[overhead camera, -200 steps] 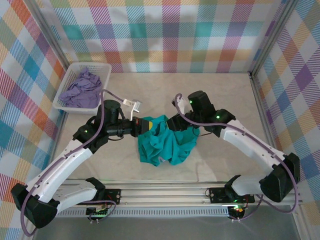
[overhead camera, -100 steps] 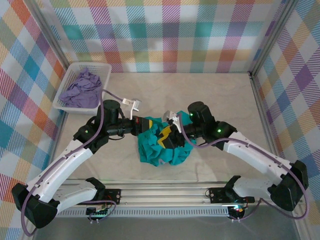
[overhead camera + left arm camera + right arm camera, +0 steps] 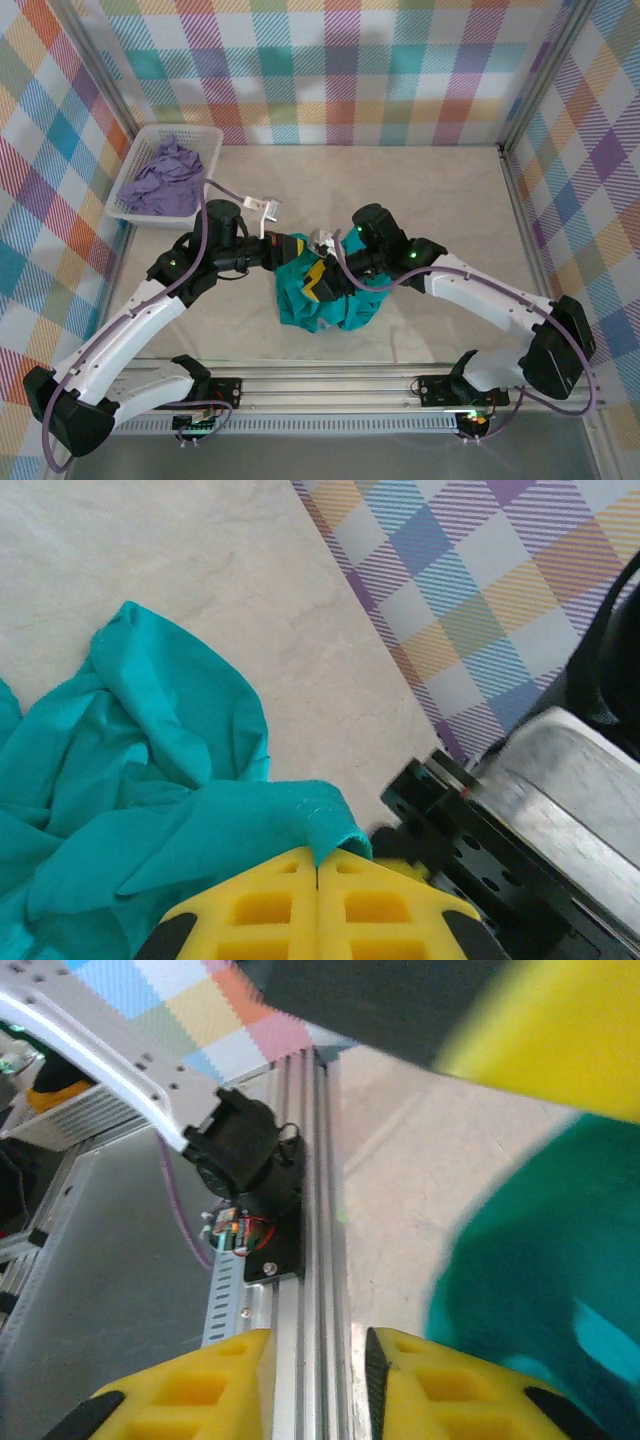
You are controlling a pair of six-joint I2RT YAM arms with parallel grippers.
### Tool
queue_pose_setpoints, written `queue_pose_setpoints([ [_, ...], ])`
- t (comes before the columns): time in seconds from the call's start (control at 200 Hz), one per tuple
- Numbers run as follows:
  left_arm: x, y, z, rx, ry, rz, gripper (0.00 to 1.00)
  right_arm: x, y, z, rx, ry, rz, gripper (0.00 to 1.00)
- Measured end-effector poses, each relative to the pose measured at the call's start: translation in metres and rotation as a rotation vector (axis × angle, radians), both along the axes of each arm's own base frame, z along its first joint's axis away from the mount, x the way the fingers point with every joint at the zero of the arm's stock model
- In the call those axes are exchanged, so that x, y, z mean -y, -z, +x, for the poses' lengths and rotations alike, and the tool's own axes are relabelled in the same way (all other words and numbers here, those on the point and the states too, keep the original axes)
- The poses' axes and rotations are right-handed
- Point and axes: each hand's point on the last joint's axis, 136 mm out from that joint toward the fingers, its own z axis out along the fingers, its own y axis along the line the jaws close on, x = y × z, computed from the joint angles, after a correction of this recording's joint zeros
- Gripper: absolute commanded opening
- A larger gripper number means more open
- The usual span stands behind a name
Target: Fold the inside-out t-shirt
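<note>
Left fingers (image 3: 250,910) stay clamped on a fold of the t-shirt (image 3: 352,305); right fingers (image 3: 210,1385), narrowly apart and empty, have swung over the heap near the bench (image 3: 450,200) front edge; a second grip seems likely next.

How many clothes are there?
2. The teal t-shirt lies bunched on the table; the purple garment sits in the white basket, far left. Others might hide underneath.

Left arm (image 3: 120,335), right arm (image 3: 485,293): white link shells, black joint housings, green indicator lights (image 3: 172,263), purple cables (image 3: 205,215). Left end effector (image 3: 317,865), right end effector (image 3: 318,1355): yellow fingers (image 3: 260,910) with square recesses, black mounts. Pale wrist bracket (image 3: 266,210), apparently metal.
</note>
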Motion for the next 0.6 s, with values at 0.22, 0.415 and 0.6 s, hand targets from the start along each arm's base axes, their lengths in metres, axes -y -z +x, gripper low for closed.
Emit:
queue_pose_setpoints([
  [0.22, -0.006, 0.003, 0.007, 0.009, -0.049, 0.025, 0.0, 0.009, -0.036, -0.016, 0.039, -0.034, 0.103, 0.1],
  [0.415, -0.005, 0.002, 0.006, 0.008, -0.041, 0.022, 0.0, 0.024, -0.037, 0.027, 0.175, 0.278, 0.025, 0.38],
  [0.6, -0.003, 0.001, 0.002, 0.007, -0.019, 0.011, 0.0, 0.021, -0.008, 0.056, 0.308, 0.432, -0.115, 0.52],
])
